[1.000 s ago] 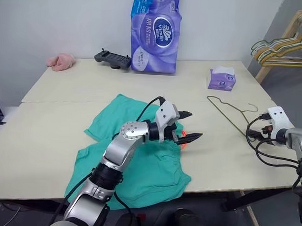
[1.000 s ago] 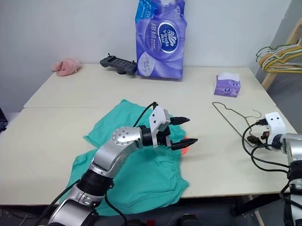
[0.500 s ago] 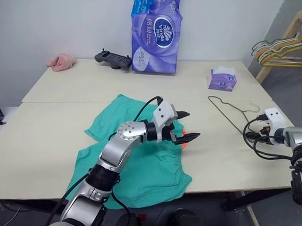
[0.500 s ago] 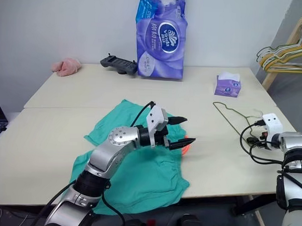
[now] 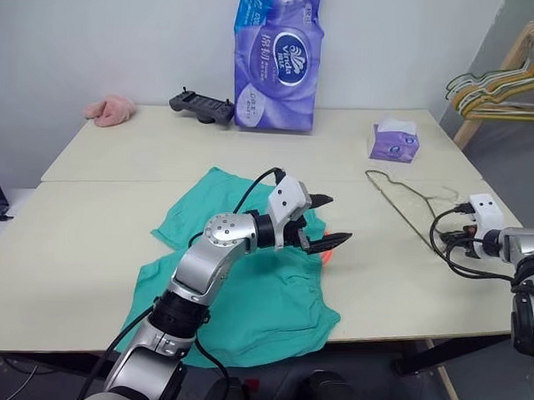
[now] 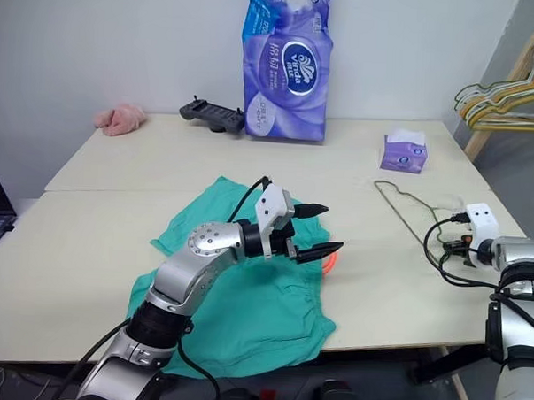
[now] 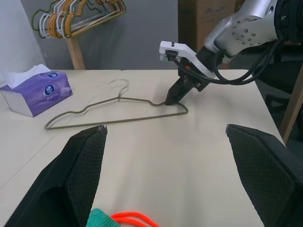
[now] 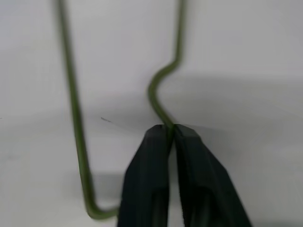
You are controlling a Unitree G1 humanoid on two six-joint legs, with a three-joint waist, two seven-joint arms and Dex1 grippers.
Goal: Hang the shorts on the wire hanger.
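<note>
1. Two pale, smooth tables (image 5: pixel 118 158) stand pushed together by a white wall

2. The shorts (image 5: pixel 245 296) lie flat and wrinkly near the front edge. They are soft teal cloth with an orange drawstring (image 5: pixel 328 253) poking out

3. The wire hanger (image 5: pixel 407 203) lies flat on the table, well apart from the shorts, on the robot's right side. It is one thin, dull gold-green wire bent into a triangle with a small hook

4. The right gripper (image 8: pixel 170 130) is pinched tight on the wire beside a little bend in it, close to one corner

5. The left gripper (image 5: pixel 326 222) hangs over the shorts with its two black fingers spread wide, and it holds nothing

6. The hanger looks light and stiff, but so thin it may slip or spin in the pinch

7. The shorts look light and floppy. They will likely sag and fold, so the thick waistband is probably the best place to grab
</note>
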